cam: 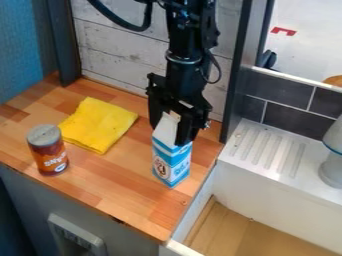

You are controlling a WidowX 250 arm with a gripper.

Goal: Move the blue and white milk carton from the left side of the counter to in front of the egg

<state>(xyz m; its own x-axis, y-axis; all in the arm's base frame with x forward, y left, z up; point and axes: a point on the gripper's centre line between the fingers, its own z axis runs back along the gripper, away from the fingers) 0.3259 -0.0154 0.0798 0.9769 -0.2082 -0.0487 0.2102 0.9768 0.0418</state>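
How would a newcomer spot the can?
On the wooden counter, near its front edge at picture left, stands a reddish-brown can with a grey top. It is round, unlike the folded yellow cloth behind it and the boxy blue-and-white carton between the jaws.

Smooth wood counter (100,187), soft matt yellow cloth (100,124), shiny metal-looking can (48,150), carton (172,161) probably coated paper
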